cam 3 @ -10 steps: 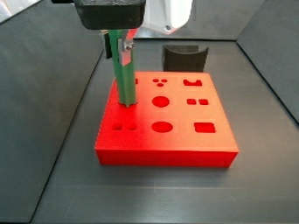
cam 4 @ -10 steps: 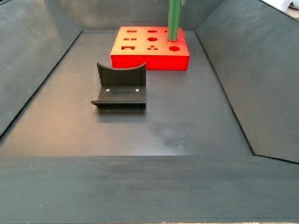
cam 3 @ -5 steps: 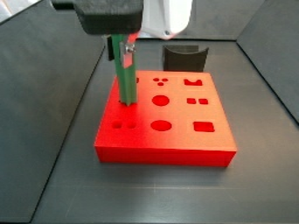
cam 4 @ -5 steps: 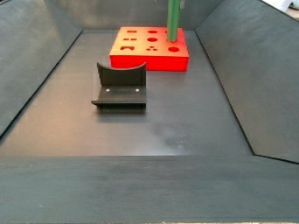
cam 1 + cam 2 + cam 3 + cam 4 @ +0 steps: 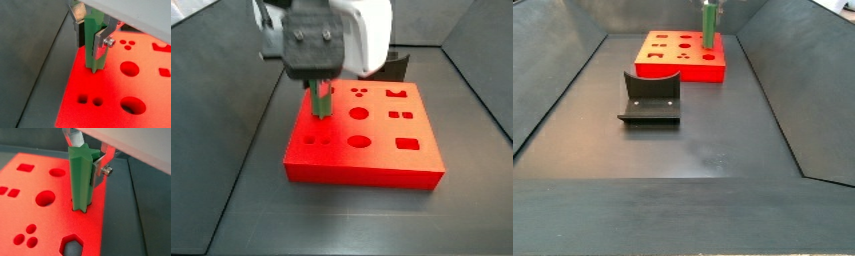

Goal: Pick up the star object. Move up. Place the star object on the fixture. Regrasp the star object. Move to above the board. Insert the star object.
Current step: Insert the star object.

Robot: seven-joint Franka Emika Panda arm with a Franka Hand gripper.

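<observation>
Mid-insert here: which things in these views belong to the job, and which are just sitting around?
In the job:
- star object, upright, lower end in the board
- board
- gripper, clamped on the star object above the board
- fixture, on the floor apart from the board, nothing on it

Just sitting around:
- nothing else visible; only the dark floor and walls

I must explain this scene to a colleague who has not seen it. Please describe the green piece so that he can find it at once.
Look first for the big red board on the dark floor. Over the middle of one side edge, the robot's hand holds a slim green star rod upright, its lower end in a hole in the board. It is the only green thing, and the only one standing tall; the dark fixture sits apart on the floor.
</observation>
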